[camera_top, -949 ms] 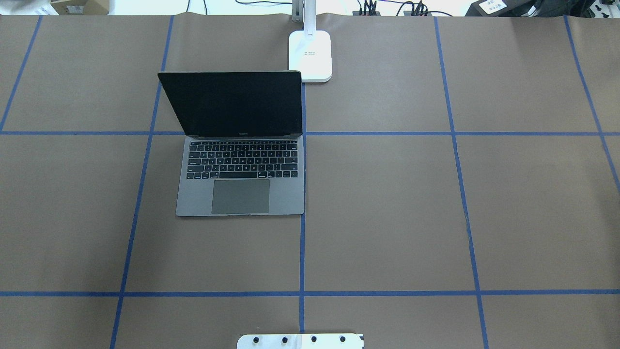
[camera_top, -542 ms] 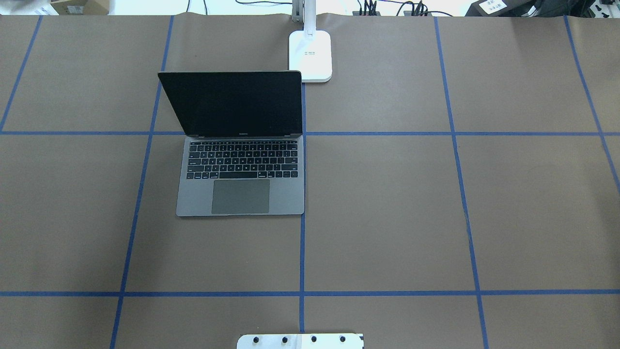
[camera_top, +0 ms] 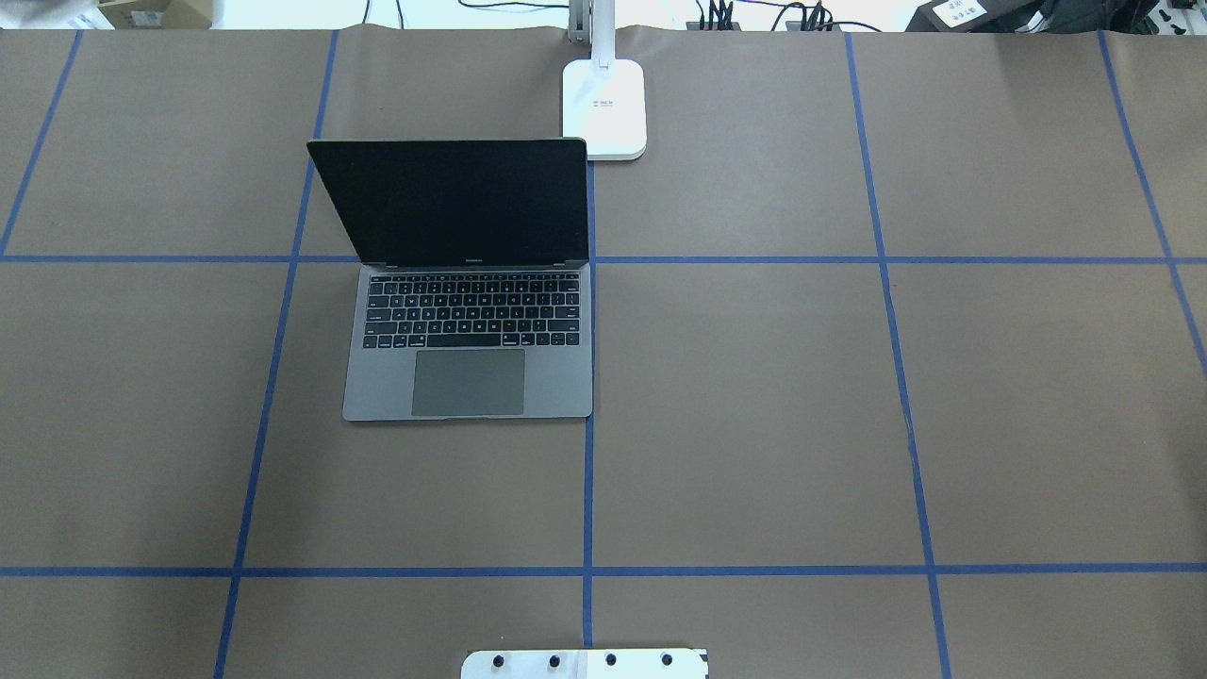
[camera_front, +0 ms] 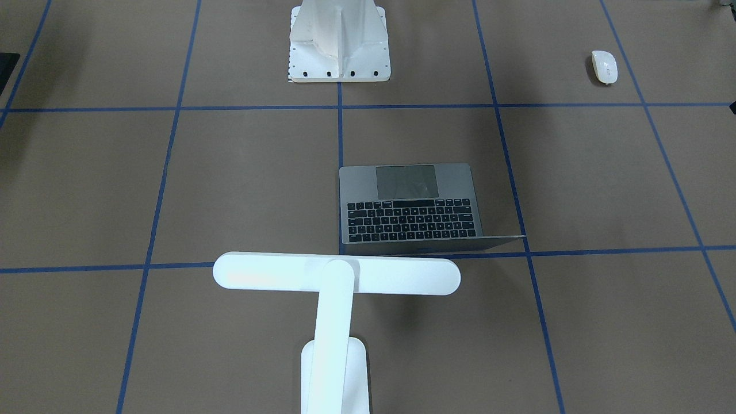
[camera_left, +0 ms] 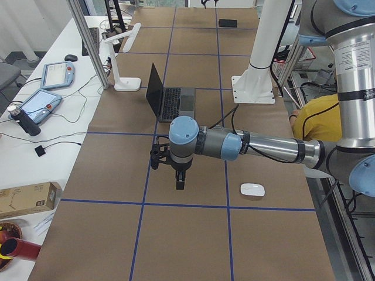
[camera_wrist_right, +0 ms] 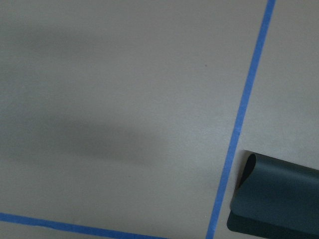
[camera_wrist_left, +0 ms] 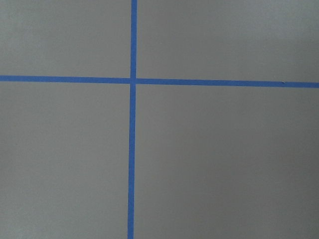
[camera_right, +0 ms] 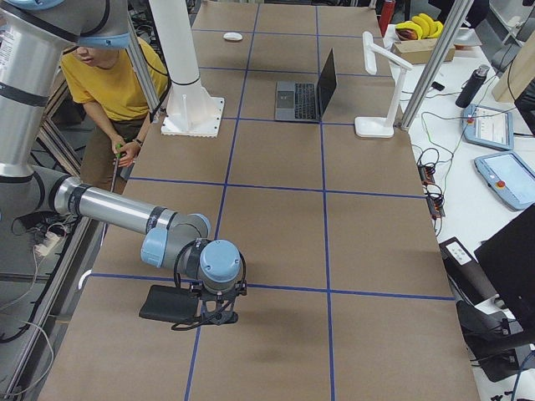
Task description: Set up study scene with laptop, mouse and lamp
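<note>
1. Overhead exterior view gives us the laptop (camera_top: 467,311) open on the brown counter (camera_top: 754,396), with its dark screen raised toward the far edge and its right side along a blue tape line (camera_top: 588,490).
2. We see the lamp (camera_top: 604,108) standing at the far edge, just behind the far right corner of the laptop. From the front its bar head crosses the arm in a T.
3. We find the mouse (camera_front: 604,66) on the robot's left side, close to the robot's edge and well apart from the laptop. Nothing touches it.
4. The left claw (camera_left: 180,182) hangs pointing down over the counter, near the mouse but apart from it. We cannot tell if its fingers are apart or together.
5. The right claw (camera_right: 211,316) is low, beside a black mat (camera_right: 167,305) that has one corner curled up. Its state we also cannot tell.
6. A white pedestal (camera_front: 339,43) stands at the robot's edge.
</note>
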`<state>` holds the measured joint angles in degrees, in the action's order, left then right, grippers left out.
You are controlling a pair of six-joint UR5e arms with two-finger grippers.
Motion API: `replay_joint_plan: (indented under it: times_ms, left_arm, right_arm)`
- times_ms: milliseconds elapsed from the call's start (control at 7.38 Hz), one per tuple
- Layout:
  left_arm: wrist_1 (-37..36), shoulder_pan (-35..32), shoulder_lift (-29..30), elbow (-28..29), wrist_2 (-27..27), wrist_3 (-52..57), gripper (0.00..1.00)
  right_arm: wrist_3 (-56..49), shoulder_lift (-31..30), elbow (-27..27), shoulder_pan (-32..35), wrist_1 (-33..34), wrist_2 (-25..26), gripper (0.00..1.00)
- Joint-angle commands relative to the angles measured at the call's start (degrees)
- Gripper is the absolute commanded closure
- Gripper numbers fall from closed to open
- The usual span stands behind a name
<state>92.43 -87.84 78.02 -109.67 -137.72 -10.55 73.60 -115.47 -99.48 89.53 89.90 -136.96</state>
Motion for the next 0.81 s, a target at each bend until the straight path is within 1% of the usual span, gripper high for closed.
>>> replay_joint_plan:
  times_ms: [0,271,407,542,678]
  left_arm:
    - [0.12,-0.05,-0.15,-0.10,0.00,0.00,0.00]
    - [0.20,-0.40,-0.41,-0.19,0.00,0.00,0.00]
    - [0.29,-0.49,-0.76,-0.36,0.00,0.09,0.00]
    - [0.29,-0.58,-0.77,-0.54,0.00,0.09,0.00]
    - [0.29,-0.84,-0.77,-0.54,0.00,0.00,0.00]
  right_arm:
    - [2.77,-3.35,0.77,-4.42,0.19,-0.07,0.08]
    - [5.49,-2.75,3.40,-9.34,0.19,0.11,0.12]
    - [5.07,-2.48,5.33,-11.02,0.19,0.28,0.12]
    - [4.89,-1.26,8.05,-12.00,0.19,0.63,0.12]
    - [4.80,-0.73,9.82,-12.53,0.19,0.90,0.14]
